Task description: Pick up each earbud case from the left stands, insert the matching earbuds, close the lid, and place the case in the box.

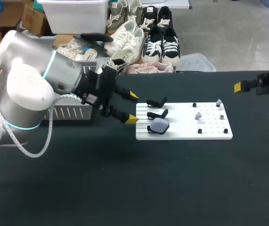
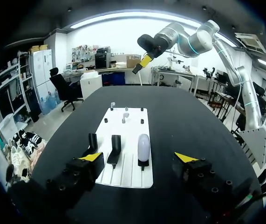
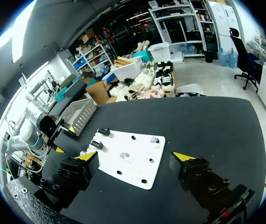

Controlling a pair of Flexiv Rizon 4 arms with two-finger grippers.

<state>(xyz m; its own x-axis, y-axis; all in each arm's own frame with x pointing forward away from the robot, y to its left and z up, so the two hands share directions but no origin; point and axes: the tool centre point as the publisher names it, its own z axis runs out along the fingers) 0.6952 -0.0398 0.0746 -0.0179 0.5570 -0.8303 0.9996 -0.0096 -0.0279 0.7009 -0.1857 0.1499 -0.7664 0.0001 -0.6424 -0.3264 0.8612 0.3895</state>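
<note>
Your left gripper (image 1: 131,108) hangs just beside the left end of the flat white board (image 1: 186,132). Its 2 yellow-tipped fingers are spread wide and hold nothing. That spread looks meant to let the fingers pass on either side of a case.

The pale grey-blue oval earbud case (image 1: 160,125) rests on 1 of the 3 black stands (image 1: 156,102), the one nearest the robot. The other 2 stands carry nothing. In the left wrist view the case lies ahead of the gripper, close to its centre line, so the approach looks lined up, but the pick is not yet made. The stand props the case off the board, probably to leave its sides free for a grasp.

The small pale earbuds (image 1: 198,115) sit among black pegs on the board's right half, apart from the case.

Your right gripper (image 3: 135,157) is parked past the board's right end, over the black table (image 1: 125,188). It is wide open and empty, likely kept clear until the earbuds are needed.

The white slatted box (image 1: 70,112) stands behind the left arm, within its reach for the drop-off.
</note>
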